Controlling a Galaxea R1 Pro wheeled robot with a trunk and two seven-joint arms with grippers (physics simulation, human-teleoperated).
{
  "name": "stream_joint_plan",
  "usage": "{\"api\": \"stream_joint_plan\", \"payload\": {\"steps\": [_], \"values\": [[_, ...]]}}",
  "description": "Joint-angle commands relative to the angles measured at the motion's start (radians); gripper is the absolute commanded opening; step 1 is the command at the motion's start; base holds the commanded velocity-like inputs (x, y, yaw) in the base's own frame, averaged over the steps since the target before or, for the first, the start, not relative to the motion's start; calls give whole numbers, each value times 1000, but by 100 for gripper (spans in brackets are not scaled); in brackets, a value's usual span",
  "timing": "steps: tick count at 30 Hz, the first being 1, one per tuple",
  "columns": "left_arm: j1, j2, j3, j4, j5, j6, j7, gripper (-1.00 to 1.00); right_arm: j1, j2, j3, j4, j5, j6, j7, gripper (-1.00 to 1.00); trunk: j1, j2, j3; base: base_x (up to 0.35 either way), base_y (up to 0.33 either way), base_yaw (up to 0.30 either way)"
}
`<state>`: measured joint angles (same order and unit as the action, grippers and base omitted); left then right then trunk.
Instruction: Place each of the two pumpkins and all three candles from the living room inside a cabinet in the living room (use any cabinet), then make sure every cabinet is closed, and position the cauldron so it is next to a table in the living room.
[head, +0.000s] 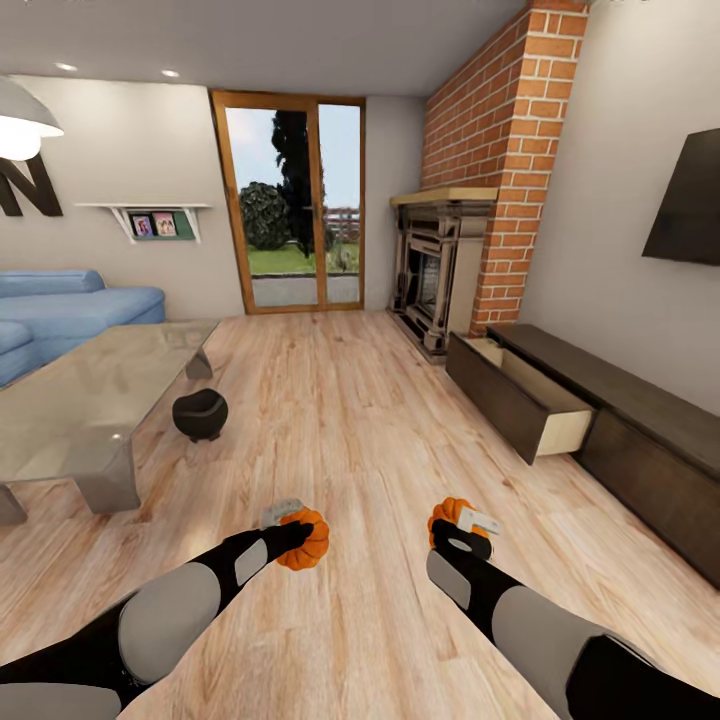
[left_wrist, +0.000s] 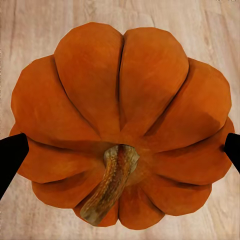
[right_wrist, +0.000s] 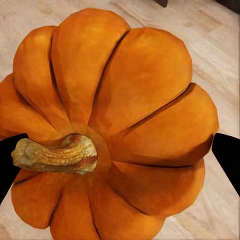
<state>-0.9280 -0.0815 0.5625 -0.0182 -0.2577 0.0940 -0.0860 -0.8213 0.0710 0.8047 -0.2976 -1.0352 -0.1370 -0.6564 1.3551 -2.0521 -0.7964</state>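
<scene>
Blue sofa at left edge, below white wall shelf with small pictures. Glass table in lower left, in front of sofa. White lamp at upper left corner, big dark letter on wall under it. Wood-framed glass doors at top middle, green trees outside. Stone fireplace right of doors, red brick chimney above it. Black TV on wall at right edge. Light wood floor across middle
</scene>
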Motion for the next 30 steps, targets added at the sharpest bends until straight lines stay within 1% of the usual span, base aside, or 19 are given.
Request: {"api": "stream_joint_plan", "payload": {"steps": [1, 2, 5, 7, 8, 9, 10, 12, 13, 14, 17, 20, 23, 30], "values": [[0, 0, 8, -2, -9, 6, -3, -100, -1, 4, 6, 3, -14, -15, 2, -100, -4, 7, 2, 0, 0, 0], [0, 0, 8, -2, -9, 6, -2, -100, -1, 10, 6, 10, -13, -23, 14, -100, -8, 14, 5, 0, 0, 0], [0, -1, 8, -2, -9, 6, -2, -100, -1, 13, 4, 32, -13, -32, 35, -100, -19, 35, 15, 0, 0, 0], [0, -1, 8, -2, -9, 7, -2, -100, 22, 19, 5, 80, -11, -44, 83, -100, -27, 49, 21, 0, 0, 0], [0, -1, 8, -2, -9, 7, -2, -100, 54, 14, 4, 101, -7, -67, 143, -100, -31, 56, 24, 0, 0, 0], [0, -1, 8, -2, -9, 7, -2, -100, 60, 9, 4, 104, -6, -72, 166, -100, -35, 63, 27, 0, 0, 0], [0, -1, 8, -2, -9, 7, -2, -100, 63, 6, 4, 105, -6, -74, 178, -100, -39, 70, 30, 0, 0, 0], [1, -1, 8, -2, -9, 7, -2, -100, 68, -4, 5, 109, -5, -79, 254, -100, -46, 84, 37, 0, 0, 0], [1, -1, 8, -2, -9, 7, -2, -100, 69, -5, 5, 110, -5, -79, 271, -100, -50, 91, 40, 0, 0, 0], [1, -1, 8, -2, -9, 7, -2, -100, 71, -10, 5, 112, -4, -80, 325, -100, -54, 98, 43, 0, 0, 0], [1, -1, 8, -2, -9, 7, -3, -100, 73, -21, 5, 121, -5, -81, 433, -100, -65, 119, 52, 0, 0, 0], [1, -1, 8, -2, -9, 7, -3, -100, 74, -29, 5, 135, -6, -81, 493, -100, -77, 140, 62, 0, 0, 0], [1, -2, 8, -2, -9, 7, -3, -100, 74, -32, 5, 142, -7, -81, 515, -100, -88, 161, 71, 0, 0, 0], [13, -3, 8, -2, -9, 7, -3, -100, 77, -26, 7, 161, -9, -83, 524, -100, -115, 210, 93, 0, 0, 0]]}}
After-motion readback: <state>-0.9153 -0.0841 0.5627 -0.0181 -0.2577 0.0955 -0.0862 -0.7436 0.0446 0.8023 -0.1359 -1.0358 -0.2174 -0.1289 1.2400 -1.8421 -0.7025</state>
